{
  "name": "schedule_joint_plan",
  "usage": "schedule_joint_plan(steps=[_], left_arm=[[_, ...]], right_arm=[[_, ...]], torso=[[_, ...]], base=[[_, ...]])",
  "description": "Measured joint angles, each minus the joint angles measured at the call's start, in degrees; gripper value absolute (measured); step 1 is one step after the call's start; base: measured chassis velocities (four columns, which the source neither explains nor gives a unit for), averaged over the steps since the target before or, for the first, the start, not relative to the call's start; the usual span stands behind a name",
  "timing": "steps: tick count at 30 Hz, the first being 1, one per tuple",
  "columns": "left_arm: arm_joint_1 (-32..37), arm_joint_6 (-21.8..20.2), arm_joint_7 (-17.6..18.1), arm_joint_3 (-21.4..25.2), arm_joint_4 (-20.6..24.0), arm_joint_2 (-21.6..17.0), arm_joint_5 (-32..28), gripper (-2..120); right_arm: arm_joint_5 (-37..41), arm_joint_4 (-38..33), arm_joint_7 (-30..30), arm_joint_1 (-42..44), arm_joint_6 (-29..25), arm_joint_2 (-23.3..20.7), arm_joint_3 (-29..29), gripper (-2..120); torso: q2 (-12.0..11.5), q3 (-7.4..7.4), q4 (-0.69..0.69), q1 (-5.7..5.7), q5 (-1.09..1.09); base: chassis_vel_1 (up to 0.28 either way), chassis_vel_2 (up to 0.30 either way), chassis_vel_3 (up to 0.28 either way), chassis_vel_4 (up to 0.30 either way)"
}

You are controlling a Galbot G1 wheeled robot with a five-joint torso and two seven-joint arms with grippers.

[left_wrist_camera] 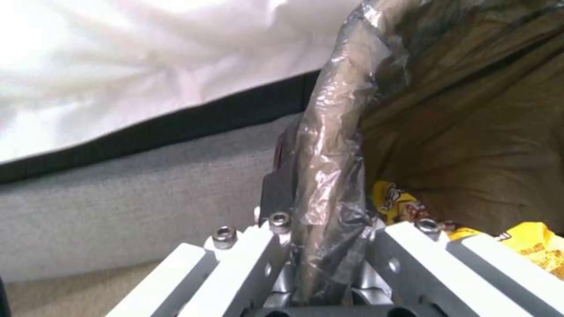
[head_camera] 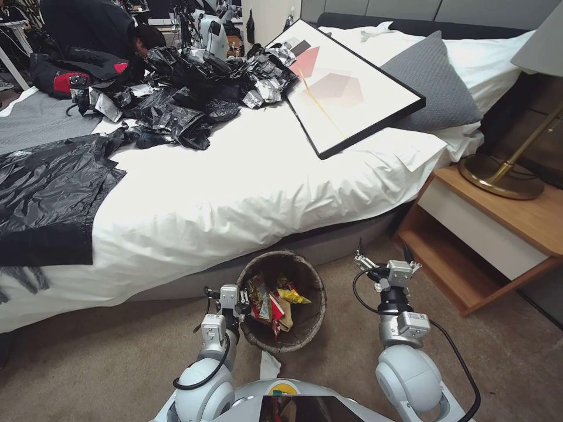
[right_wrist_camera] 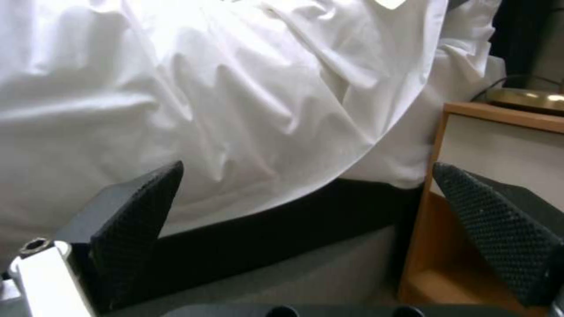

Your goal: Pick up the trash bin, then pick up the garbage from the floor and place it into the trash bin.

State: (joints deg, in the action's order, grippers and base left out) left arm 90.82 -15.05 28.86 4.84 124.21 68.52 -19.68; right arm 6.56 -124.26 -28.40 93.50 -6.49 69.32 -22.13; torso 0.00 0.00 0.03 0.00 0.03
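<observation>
the left tool point(head_camera: 241, 297) is clamping the near-left rim of the trash bin point(head_camera: 305, 272), its jaws closed down on the bag-wrapped edge; from the left wrist you can see the crinkled brown liner pinched between the white fingers point(left_wrist_camera: 246, 255). the bin is sitting in front of the robot, just beside the base of the bed point(head_camera: 234, 193), over the beige carpet point(head_camera: 105, 363); i can't tell whether it is lifted or resting. inside it the garbage point(head_camera: 272, 299) is already lying, red and yellow wrappers piled against the liner. a scrap of white point(head_camera: 270, 366) is lying on the carpet just below the bin, near the robot's body, and it looks to me like litter still to collect.

the right tool point(head_camera: 384, 258) is hovering beside the bin toward the nightstand point(head_camera: 487, 228), spread wide and holding nothing, its black textured pads point(right_wrist_camera: 138, 211) well apart.

to do this well, i'd say the left grip needs to be biting the hard rim and not just the slippery bag, or the bin may tip and spill. keeping the bin level and close while the free tool reaches looks wise.
</observation>
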Motion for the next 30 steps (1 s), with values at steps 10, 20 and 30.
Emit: schedule_joint_plan(steps=[10, 20, 30], left_arm=[[0.5, 0.12, -0.11, 0.09, 0.43, 0.19, 0.42, 0], [0.71, 0.18, -0.31, 0.02, 0.44, 0.51, 0.67, 0], [0.71, 0.19, -0.39, 0.02, 0.43, 0.63, 0.71, 0]], right_arm=[[-0.3, -0.22, 0.04, 0.4, -0.11, 0.26, 0.08, 100], [-0.4, -0.25, 0.09, 0.47, -0.36, 0.36, 0.05, 100], [-0.44, 0.07, 0.17, 0.14, -0.74, 0.7, 0.26, 100]], torso=[[0.0, 0.0, -0.03, 0.0, -0.02], [0.0, 0.0, -0.03, 0.0, -0.03], [0.0, 0.0, -0.02, 0.0, -0.03]], base=[[0.112, -0.101, -0.107, 0.099], [0.091, -0.092, -0.091, 0.093], [0.088, -0.076, -0.078, 0.072]])
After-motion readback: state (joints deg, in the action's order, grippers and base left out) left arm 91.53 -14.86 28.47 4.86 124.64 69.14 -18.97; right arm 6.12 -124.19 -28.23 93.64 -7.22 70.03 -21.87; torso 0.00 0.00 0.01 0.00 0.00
